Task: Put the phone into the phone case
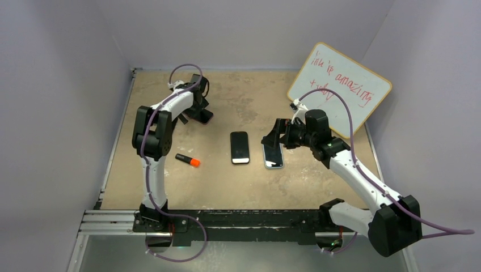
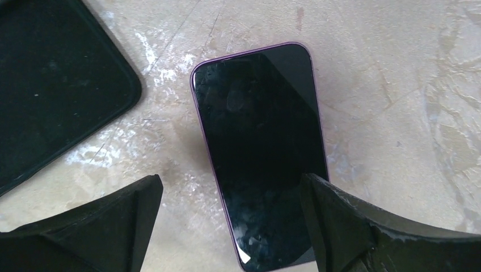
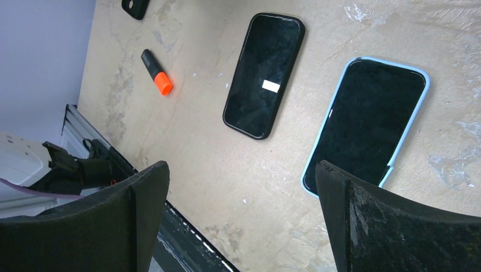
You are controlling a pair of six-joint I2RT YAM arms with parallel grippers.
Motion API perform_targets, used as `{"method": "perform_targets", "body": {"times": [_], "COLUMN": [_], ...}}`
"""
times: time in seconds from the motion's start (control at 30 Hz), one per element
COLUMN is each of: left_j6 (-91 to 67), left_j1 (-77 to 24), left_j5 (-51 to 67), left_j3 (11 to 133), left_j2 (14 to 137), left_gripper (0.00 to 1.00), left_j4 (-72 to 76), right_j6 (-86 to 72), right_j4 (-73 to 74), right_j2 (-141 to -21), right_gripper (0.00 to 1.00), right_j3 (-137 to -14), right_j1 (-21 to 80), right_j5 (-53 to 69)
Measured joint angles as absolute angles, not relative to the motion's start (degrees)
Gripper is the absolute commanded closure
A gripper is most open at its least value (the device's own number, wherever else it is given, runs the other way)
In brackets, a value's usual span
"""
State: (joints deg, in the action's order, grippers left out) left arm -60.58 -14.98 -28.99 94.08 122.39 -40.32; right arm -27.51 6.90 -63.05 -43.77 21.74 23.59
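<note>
Red marker handwriting on the whiteboard (image 1: 340, 93). Top line, slanting down to the right, ends in "amazing"; ahead of it "is", and a short first word too scrawled to make out. Beneath it a second line beginning with "+", the rest a short scrawled word. Left of the whiteboard, a small white light reflection on the black handset-shaped item (image 3: 255, 105), nothing legible on it.

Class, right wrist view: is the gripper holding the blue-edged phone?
No; the right gripper is open, the blue-edged phone lying on the table.
</note>
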Motion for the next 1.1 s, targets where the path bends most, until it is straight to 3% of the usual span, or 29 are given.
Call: {"method": "perform_targets", "body": {"times": [0.57,1.1], "left_j6": [-58.78,-58.92], "left_j1": [-11.6,-11.64], "left_j5": [-24.4,-25.34], "left_j3": [99.57,100.73], "left_j2": [127.76,128.42], "left_gripper": [0.02,0.13], "left_j4": [-34.76,-38.46], "right_j6": [-26.59,-27.49], "right_j4": [7.38,6.81], "right_j2": [-64.16,-65.14], "right_gripper": [0.01,0.01], "right_j3": [-43.77,-43.77], "right_j1": [21.74,21.74], "right_j5": [23.31,23.55]}}
